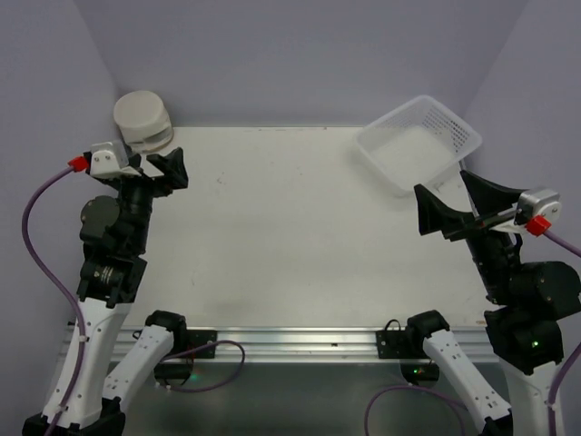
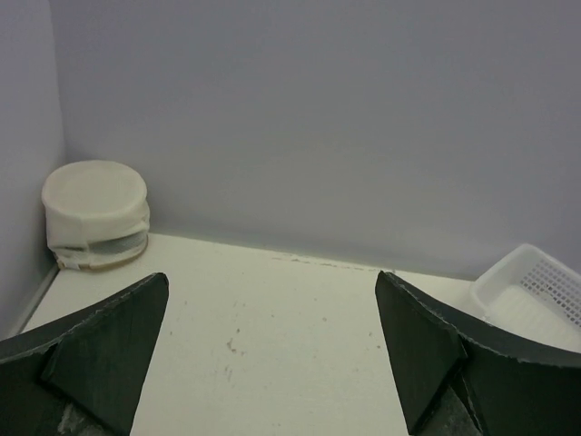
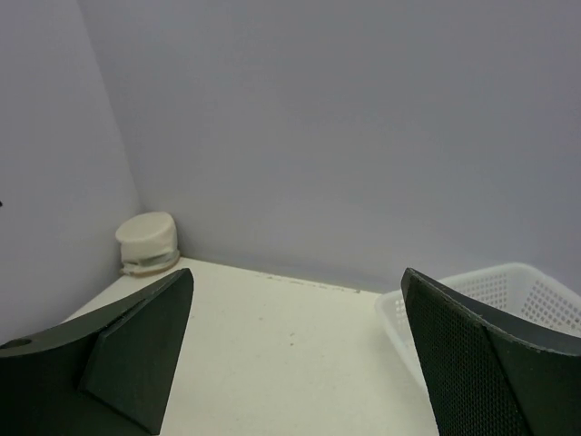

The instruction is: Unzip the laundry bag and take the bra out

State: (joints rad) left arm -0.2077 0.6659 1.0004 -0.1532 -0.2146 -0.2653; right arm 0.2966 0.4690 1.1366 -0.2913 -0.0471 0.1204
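Since nothing on the counter (image 1: 290, 227) is yet in a grip, the task stands at its very first step: the reach for the bag. The white perforated basket (image 1: 451, 123) sits tilted at the far right corner and plays no part in this. The laundry bag (image 1: 142, 120) rests in the far left corner against the walls, flat face up, and looks shut; the bra is not visible, presumably inside. The left claw (image 2: 272, 275) hangs high above the counter, well short of the bag, spread wide and holding nothing. The right claw (image 3: 298, 271) is well apart from it, likewise spread and empty. The next move likely calls for the left claw to steady or draw out the bag so its zipper pull, too small to make out here, can be found.
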